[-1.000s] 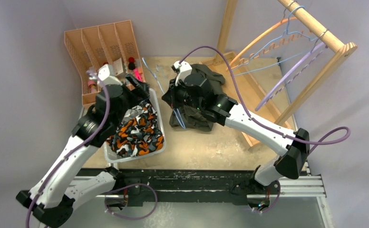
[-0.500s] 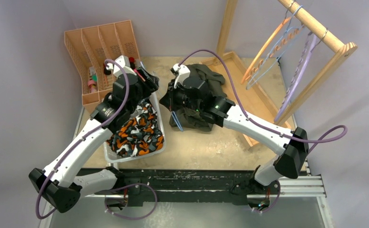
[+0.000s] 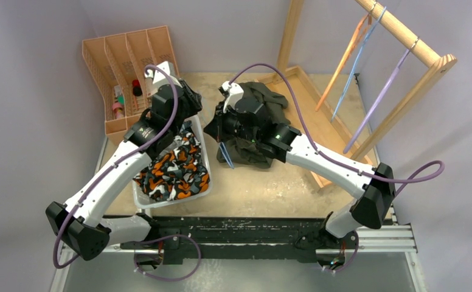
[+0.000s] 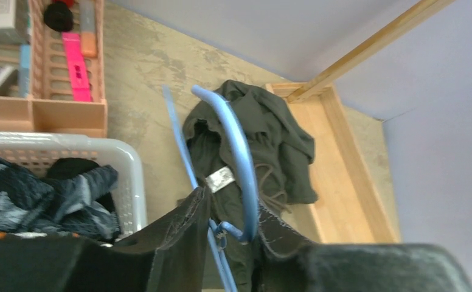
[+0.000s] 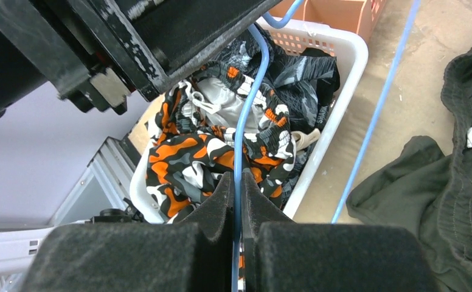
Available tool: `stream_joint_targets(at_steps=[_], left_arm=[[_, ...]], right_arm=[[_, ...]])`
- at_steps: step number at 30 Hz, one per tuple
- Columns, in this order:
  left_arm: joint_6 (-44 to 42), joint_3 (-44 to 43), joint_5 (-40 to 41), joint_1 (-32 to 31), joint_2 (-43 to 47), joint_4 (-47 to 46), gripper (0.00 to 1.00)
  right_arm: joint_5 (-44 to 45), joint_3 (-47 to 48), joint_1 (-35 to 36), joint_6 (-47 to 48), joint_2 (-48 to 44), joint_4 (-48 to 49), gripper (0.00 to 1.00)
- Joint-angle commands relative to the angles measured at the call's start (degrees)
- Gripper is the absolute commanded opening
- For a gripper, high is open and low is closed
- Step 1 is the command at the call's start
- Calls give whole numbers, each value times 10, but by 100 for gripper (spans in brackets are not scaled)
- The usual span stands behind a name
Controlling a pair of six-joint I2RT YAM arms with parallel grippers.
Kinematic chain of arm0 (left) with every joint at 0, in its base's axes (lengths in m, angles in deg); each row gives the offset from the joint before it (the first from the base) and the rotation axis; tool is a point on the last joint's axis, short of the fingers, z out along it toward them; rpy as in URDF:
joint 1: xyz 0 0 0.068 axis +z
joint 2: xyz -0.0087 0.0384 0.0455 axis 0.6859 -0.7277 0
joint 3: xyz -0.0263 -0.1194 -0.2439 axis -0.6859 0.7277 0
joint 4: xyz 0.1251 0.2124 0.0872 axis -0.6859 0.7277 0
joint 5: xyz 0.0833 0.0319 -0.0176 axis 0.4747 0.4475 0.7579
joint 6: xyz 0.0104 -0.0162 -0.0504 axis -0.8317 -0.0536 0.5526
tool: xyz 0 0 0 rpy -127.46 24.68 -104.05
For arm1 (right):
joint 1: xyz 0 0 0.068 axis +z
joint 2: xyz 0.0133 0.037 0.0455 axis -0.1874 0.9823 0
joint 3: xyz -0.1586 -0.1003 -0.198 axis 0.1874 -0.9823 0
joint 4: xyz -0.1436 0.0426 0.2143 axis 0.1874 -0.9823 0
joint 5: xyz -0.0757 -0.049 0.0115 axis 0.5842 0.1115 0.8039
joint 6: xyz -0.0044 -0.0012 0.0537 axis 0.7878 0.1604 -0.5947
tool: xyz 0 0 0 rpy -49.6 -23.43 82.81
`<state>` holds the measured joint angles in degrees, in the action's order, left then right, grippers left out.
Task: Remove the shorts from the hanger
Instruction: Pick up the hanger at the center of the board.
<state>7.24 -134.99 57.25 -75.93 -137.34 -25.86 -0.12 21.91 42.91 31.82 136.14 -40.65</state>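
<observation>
The beige tabletop [image 3: 264,188] is carrying a white basket [image 3: 171,199] at center left, olive green shorts [image 3: 270,100] upper center, an orange organizer [image 3: 109,61] upper left, and a wooden rack base [image 3: 328,115] at right.

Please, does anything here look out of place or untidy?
Yes. The olive shorts lie crumpled on the table, beside the white basket and not inside it, where the orange camouflage shorts are. The blue hanger is off the rack, pinched by the right tool.
</observation>
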Motion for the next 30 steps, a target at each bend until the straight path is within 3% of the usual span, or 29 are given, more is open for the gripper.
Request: stream_joint_targets(at_steps=[1,3,8,11,15,18,22,24,30], left_arm=[[-54,-30,-20,0,16,-9,16],[-60,-39,-22,0,14,-2,2],[-82,-75,-37,0,-4,22,0],[-103,-100,-23,0,-10,39,0],[-147,-157,-19,0,-29,75,0],[-185,-221,-49,0,-55,114,0],[-212,-289,-78,1,-85,159,0],[-223,-313,-97,1,-96,168,0],[-238,-362,-112,0,-122,180,0]], right_arm=[[-4,13,-1,3,-29,40,0],[-13,13,-1,3,-29,44,0],[-38,1,0,-9,-42,69,6],[-57,5,0,-10,-51,64,34],[-54,6,-1,3,-78,33,59],[-56,-7,0,19,-98,18,69],[-91,-37,-1,47,-120,32,72],[-168,-62,-1,14,-128,69,72],[-218,-83,1,-103,-107,209,67]])
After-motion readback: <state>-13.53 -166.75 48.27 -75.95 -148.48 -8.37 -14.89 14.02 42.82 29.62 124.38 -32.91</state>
